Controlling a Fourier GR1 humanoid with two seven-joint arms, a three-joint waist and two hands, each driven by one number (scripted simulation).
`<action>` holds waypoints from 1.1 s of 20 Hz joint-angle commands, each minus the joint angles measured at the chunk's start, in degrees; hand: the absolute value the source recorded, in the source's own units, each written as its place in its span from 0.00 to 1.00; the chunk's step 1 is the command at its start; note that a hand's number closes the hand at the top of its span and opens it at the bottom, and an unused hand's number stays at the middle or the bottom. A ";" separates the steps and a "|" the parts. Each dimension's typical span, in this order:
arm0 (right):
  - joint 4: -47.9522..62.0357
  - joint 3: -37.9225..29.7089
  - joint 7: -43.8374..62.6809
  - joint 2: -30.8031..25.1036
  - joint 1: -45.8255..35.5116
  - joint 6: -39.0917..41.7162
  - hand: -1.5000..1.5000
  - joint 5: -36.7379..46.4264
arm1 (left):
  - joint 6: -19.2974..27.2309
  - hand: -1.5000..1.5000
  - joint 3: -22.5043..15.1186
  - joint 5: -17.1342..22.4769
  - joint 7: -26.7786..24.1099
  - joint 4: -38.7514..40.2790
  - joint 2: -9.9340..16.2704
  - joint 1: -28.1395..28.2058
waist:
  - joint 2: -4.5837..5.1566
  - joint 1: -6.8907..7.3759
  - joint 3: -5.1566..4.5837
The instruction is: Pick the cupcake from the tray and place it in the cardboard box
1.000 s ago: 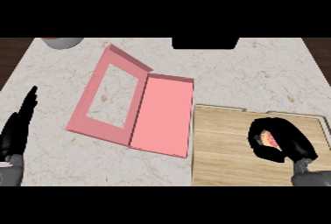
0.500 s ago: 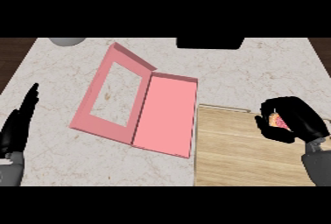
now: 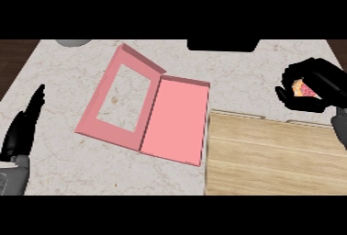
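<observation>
Since the earlier frame the right hand (image 3: pixel 317 87) has risen off the wooden tray (image 3: pixel 271 156) and now hangs above the marble counter (image 3: pixel 244 73) beyond the tray's far edge. Its fingers are curled around the cupcake (image 3: pixel 305 89), which shows only as a pink and yellow patch between fingers and thumb. The pink cardboard box (image 3: pixel 173 121) lies open well to the left of those fingers, its windowed lid (image 3: pixel 122 98) folded out to the left. The left hand (image 3: pixel 24 128) rests at the left edge, fingers straight and together, pointing up. A grey object (image 3: pixel 73 42) and a black object (image 3: pixel 224 45) sit at the counter's far edge.
</observation>
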 commanded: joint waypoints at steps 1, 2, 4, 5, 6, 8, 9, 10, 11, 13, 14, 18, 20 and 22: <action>4.37 -2.66 -9.52 0.90 -7.25 -1.18 1.00 -3.76 | -0.91 0.50 1.43 0.68 -0.42 0.97 1.19 -0.04 | -0.28 -0.51 -0.06; 4.68 -2.01 -11.33 2.16 -6.23 -1.49 1.00 -3.91 | -0.47 0.50 0.46 0.20 2.58 -2.44 0.30 0.53 | -0.53 -0.91 -0.04; 4.75 -2.03 -11.05 2.39 -10.49 2.39 1.00 -4.90 | -1.67 0.50 1.15 0.77 1.16 1.06 0.59 -1.00 | -0.57 -1.56 -0.12; 5.80 -2.40 -12.32 3.10 -11.00 2.72 1.00 -5.70 | 0.03 0.50 1.85 -0.31 -2.13 1.52 0.65 1.73 | -0.57 -1.44 -0.13; 3.47 -0.41 -6.39 4.70 -14.31 6.35 1.00 -4.79 | -0.81 0.50 1.23 -0.10 1.46 -2.66 0.78 2.75 | -0.78 -1.28 -0.13; 2.52 0.64 -7.05 6.37 -13.30 9.09 1.00 -5.86 | 0.16 0.50 1.02 0.11 1.05 -3.50 -1.09 3.67 | -0.88 -1.69 -0.14; 4.67 -0.24 -6.66 7.12 -15.92 10.17 1.00 -6.78 | -0.46 0.50 0.61 -0.41 3.89 -4.71 -0.37 2.09 | -0.80 -1.58 -0.12; 0.68 1.63 -3.56 10.38 -13.14 9.60 1.00 -6.30 | -0.97 0.50 2.59 0.11 -0.36 2.18 0.75 -0.08 | -0.79 -2.34 -0.17; 3.83 -0.46 -4.05 9.43 -16.92 12.53 1.00 -8.39 | -0.61 0.50 1.10 -0.28 2.20 -3.45 -0.48 2.45 | -0.80 -1.71 -0.13; 0.66 0.91 0.74 13.74 -15.62 13.18 1.00 -9.01 | -1.20 0.50 2.81 0.62 -0.46 -0.40 0.18 3.22 | -0.84 -1.96 -0.16; -0.14 1.55 5.50 15.80 -18.02 15.07 1.00 -9.37 | 0.36 0.50 -0.03 -1.80 1.50 -3.37 -1.53 3.14 | -0.95 -1.92 -0.15; -0.67 -0.95 12.67 19.11 -21.05 17.47 1.00 -12.16 | -0.76 0.50 1.96 -0.21 -1.24 -3.31 -1.16 5.44 | -0.86 -1.87 -0.14; 0.75 0.75 19.33 24.55 -25.42 17.74 1.00 -11.97 | -0.72 0.50 1.51 -0.98 -0.43 -1.23 -1.17 3.81 | -0.83 -1.70 -0.17; 6.33 0.41 19.09 26.18 -26.80 16.04 1.00 -11.05 | -1.25 0.50 2.08 -0.75 -1.91 0.26 -0.72 2.07 | -0.59 -1.58 -0.17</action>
